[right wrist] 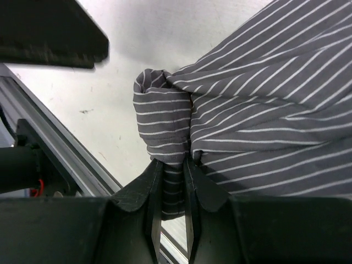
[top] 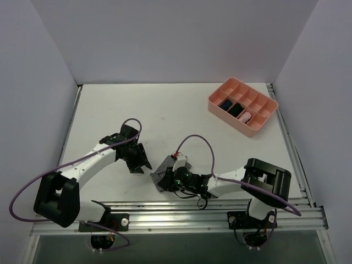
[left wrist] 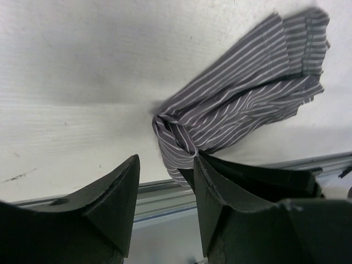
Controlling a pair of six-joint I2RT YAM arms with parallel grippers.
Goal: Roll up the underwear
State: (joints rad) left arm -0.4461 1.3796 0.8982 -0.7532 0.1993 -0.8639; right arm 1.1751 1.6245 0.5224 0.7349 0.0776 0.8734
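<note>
On the table, far right, a pink divided tray holds three small bundles: blue, dark, pink.

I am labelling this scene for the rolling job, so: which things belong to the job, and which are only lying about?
In the job: striped underwear; right end effector, pinching it; left end effector, open beside it.
Lying about: pink divided tray; three small bundles inside it.
</note>
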